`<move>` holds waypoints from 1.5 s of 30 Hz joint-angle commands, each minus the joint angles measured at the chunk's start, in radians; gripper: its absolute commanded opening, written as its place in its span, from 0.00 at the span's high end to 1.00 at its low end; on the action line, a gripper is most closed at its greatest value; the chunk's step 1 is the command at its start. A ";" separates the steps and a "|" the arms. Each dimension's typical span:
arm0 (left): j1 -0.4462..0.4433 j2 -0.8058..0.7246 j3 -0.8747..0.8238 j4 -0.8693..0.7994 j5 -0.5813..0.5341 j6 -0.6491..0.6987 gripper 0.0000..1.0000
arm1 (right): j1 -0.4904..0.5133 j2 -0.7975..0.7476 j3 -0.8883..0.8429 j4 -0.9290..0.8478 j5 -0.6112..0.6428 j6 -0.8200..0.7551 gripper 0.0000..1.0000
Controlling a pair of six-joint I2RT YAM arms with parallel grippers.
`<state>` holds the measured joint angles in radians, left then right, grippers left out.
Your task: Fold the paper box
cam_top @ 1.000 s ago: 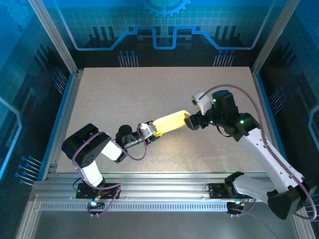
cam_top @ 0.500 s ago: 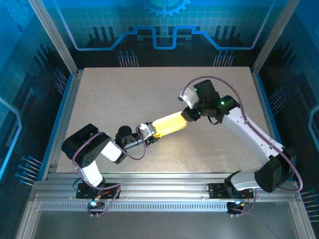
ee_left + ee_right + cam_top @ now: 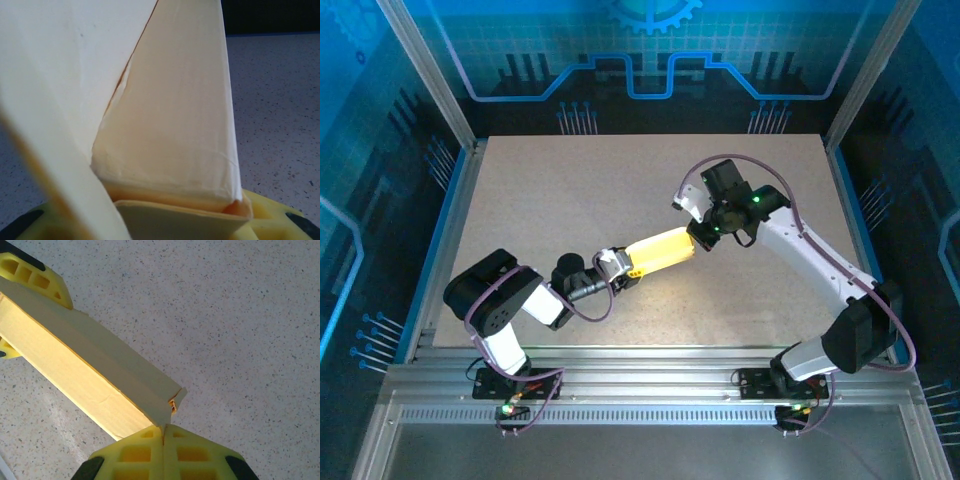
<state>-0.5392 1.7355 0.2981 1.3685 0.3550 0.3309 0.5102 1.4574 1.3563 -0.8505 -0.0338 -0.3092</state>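
Here the left end effector (image 3: pixel 623 264) clamps the box (image 3: pixel 660 250) at one end, seemingly as an anchor — the right end effector (image 3: pixel 164 427), clenched shut, pinches a thin edge at the other end.

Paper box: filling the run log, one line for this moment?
paper box: rectangular tube | left gripper: gripping one end | right gripper: shut at other end

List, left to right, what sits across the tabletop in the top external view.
left arm's shoulder → left hand → paper box → right hand → right arm's elbow
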 commanded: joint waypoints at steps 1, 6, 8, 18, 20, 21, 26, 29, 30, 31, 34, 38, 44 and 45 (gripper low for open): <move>-0.017 -0.002 -0.001 0.032 -0.052 -0.020 0.77 | 0.011 0.003 0.029 -0.024 -0.021 0.059 1.00; -0.056 0.010 0.013 0.032 -0.117 -0.087 0.77 | 0.025 -0.012 -0.018 0.037 0.036 0.224 1.00; -0.075 0.021 0.014 0.032 -0.138 -0.084 0.76 | 0.026 -0.025 -0.053 0.067 0.026 0.255 1.00; -0.099 0.055 0.027 0.032 -0.215 -0.125 0.75 | 0.029 -0.059 -0.176 0.190 0.117 0.447 1.00; -0.098 0.059 0.029 0.033 -0.224 -0.128 0.75 | 0.030 -0.066 -0.197 0.213 0.131 0.469 1.00; -0.098 0.061 0.030 0.030 -0.228 -0.129 0.75 | 0.030 -0.066 -0.203 0.221 0.140 0.479 1.00; -0.100 0.079 0.047 0.007 -0.233 -0.154 0.74 | 0.029 -0.081 -0.255 0.273 0.155 0.512 1.00; -0.100 0.091 0.050 0.010 -0.241 -0.167 0.74 | 0.029 -0.074 -0.271 0.281 0.153 0.535 1.00; -0.100 0.094 0.051 0.008 -0.243 -0.172 0.74 | 0.029 -0.068 -0.276 0.281 0.154 0.543 1.00; -0.099 0.097 0.052 0.008 -0.244 -0.174 0.74 | 0.029 -0.067 -0.281 0.283 0.160 0.550 1.00; -0.100 0.109 0.052 0.016 -0.252 -0.183 0.74 | 0.029 -0.074 -0.318 0.319 0.161 0.558 1.00; -0.100 0.122 0.057 0.014 -0.257 -0.197 0.72 | 0.030 -0.080 -0.366 0.370 0.163 0.558 1.00; -0.100 0.137 0.055 0.033 -0.273 -0.211 0.70 | 0.030 -0.108 -0.468 0.500 0.163 0.549 1.00; -0.099 0.136 0.055 0.031 -0.275 -0.214 0.69 | 0.029 -0.117 -0.487 0.525 0.163 0.541 1.00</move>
<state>-0.6445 1.8515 0.3344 1.3598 0.1547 0.1555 0.5293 1.3598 0.9298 -0.3389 0.1379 0.2287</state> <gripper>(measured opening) 0.412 0.043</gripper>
